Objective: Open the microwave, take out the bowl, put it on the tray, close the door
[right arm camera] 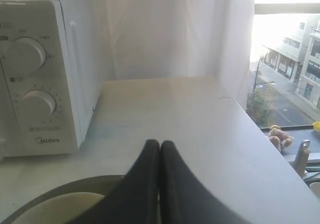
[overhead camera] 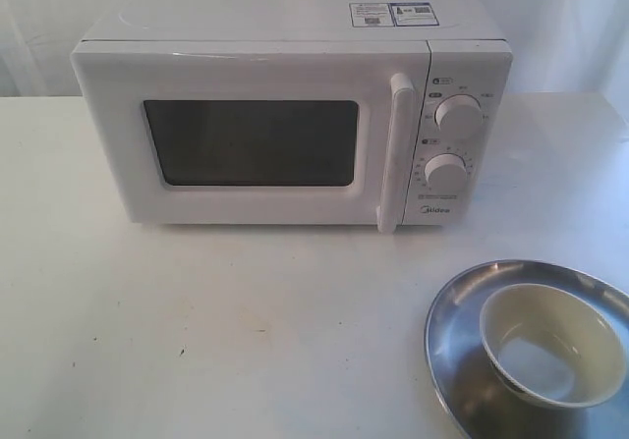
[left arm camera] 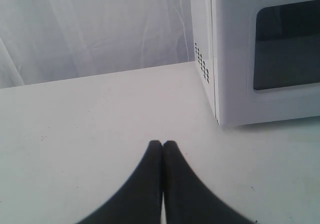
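In the exterior view, the microwave (overhead camera: 285, 27) stands at the back edge of the worktop (overhead camera: 197, 311) with its door (overhead camera: 246, 76) shut. The bowl (overhead camera: 552, 344) sits upright in the tray (overhead camera: 452, 341) at the front right corner.

In the left wrist view, the left gripper (left arm camera: 162, 145) hangs over bare worktop beside the microwave, its jaws pressed together and empty.

In the right wrist view, the right gripper (right arm camera: 159, 144) hangs over the bowl and tray, its jaws closed on nothing.

You are working at a staged test bench in an upper-floor room: microwave (overhead camera: 285, 130) on a plain white table (overhead camera: 226, 331), white cloth backdrop (left arm camera: 90, 28) hung behind, window (right arm camera: 280, 38) at the side overlooking street (right arm camera: 287, 115) and buildings (right arm camera: 307, 68).
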{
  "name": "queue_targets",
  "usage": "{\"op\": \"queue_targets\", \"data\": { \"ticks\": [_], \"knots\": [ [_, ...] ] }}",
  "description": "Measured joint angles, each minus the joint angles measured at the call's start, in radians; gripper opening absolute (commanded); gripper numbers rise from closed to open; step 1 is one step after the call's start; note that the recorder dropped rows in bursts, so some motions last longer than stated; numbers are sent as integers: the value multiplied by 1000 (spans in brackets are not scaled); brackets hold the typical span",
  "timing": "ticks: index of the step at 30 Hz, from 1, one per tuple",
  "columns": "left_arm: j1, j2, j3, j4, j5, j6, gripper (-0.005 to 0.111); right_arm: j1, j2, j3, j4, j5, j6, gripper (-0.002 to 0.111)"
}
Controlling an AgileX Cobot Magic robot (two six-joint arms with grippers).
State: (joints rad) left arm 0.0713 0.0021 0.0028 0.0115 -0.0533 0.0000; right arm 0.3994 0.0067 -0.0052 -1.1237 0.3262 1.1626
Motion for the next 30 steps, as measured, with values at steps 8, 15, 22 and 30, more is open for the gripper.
{"op": "queue_targets", "data": {
  "ticks": [8,15,22,30],
  "knots": [
    [0,0,0,0,0,0,0,0,0,0,297,-81,-342,0],
    [0,0,0,0,0,0,0,-30,0,0,660,-213,-685,0],
    [0,0,0,0,0,0,0,-132,0,0,1012,-277,-970,0],
    [0,0,0,0,0,0,0,-168,0,0,1166,-277,-1133,0]
  ]
}}
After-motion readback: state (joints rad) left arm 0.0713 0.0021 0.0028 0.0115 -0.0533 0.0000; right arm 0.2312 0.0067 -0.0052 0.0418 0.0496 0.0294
